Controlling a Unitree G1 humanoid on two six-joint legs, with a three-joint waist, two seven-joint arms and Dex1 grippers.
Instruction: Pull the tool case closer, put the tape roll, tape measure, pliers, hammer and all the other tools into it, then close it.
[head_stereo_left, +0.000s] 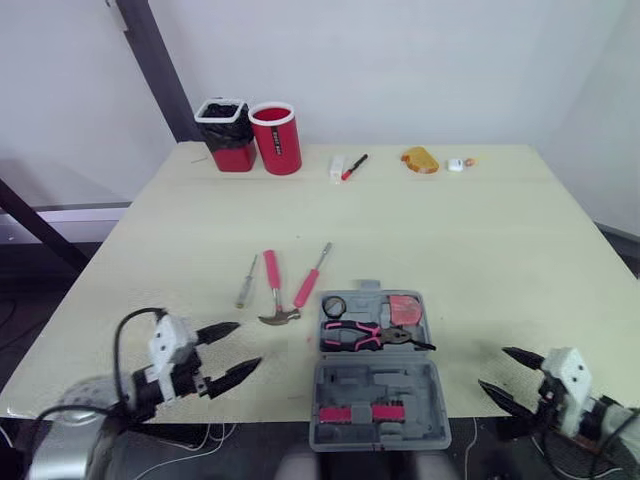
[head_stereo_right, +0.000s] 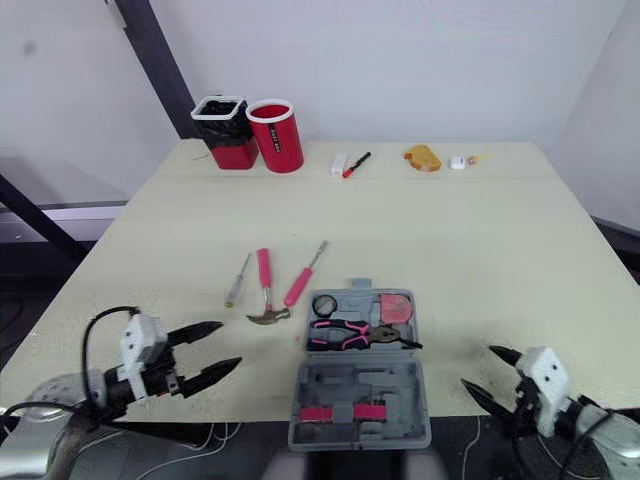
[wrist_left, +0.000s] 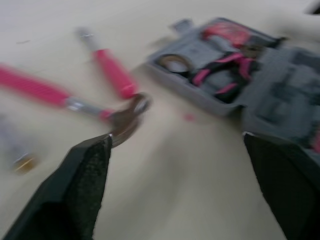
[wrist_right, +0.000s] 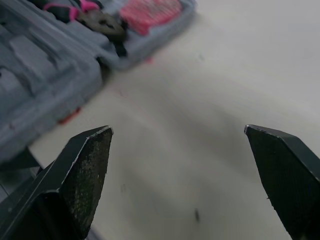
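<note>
Left gripper (head_stereo_left: 249, 344): open wide, holding nothing. It hovers low over the near-left of the table (head_stereo_left: 480, 240). Its fingers (wrist_left: 85, 185) are black wedges with gritty pads.
Right gripper (head_stereo_left: 493, 368): also open and holding nothing, at the near-right edge, tips pointing left toward the case.

Tool case (head_stereo_left: 376, 385): grey moulded plastic, open flat between the 2 grippers, at the table's near edge.
- The far half is the tray. It holds the tape roll (head_stereo_left: 333, 305), a dark ring in the left pocket. The tape measure (head_stereo_left: 405, 308), red and squarish, sits in the right pocket. The pliers (head_stereo_left: 362, 335), with pink and black grips, lie across the tray.
- The near half has ribbed recesses and a pink bit holder (head_stereo_left: 360, 412).

3 tools lie loose on the table, just left of the case:
- Hammer (head_stereo_left: 272, 283): pink handle, steel claw head at the near end, close to the case's far-left corner and nearest the left gripper's tips.
- Pink-handled screwdriver (head_stereo_left: 310, 282): lies slanted between the hammer and the case.
- Slim clear-handled driver (head_stereo_left: 246, 282): furthest left.

Tabletop is smooth, matte and pale cream.

Far edge, well apart from the work area: red bin with a black liner (head_stereo_left: 224, 135), red cylindrical cup (head_stereo_left: 277, 138), white block with a red pen (head_stereo_left: 346, 167), orange lump (head_stereo_left: 420, 160), and a small white item (head_stereo_left: 456, 164). None of these lies between the grippers and the loose tools.
</note>
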